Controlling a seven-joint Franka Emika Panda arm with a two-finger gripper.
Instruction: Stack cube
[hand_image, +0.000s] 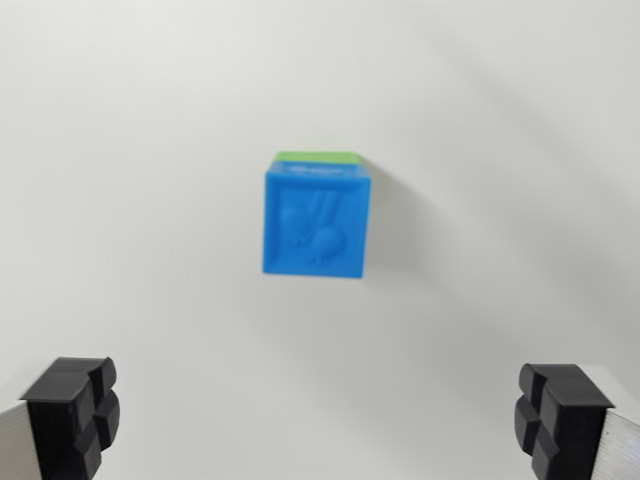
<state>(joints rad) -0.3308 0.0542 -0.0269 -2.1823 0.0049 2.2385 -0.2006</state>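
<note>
The small blue plastic cube with a raised figure on its top face (317, 222) sits on a green cube (316, 157), of which only a thin strip shows along the far edge; so the stack looks already made, and the danger now is to spoil it. The hand (320, 420) is empty, its two black padded fingers (72, 418) standing wide apart at the lower corners of the wrist view, well clear of the cubes; if the arm should come down or move sideways without care, a finger could knock the blue cube off the green one. The blue cube seems to sit a little shifted toward the camera, though the view is blurred and this is only a judgement; a poor overlap would make it easier to topple. The plain white desk (130, 200) is smooth and bare around the cubes, with a soft shadow at the wrist view's right; nothing of the room can be seen beyond it.
</note>
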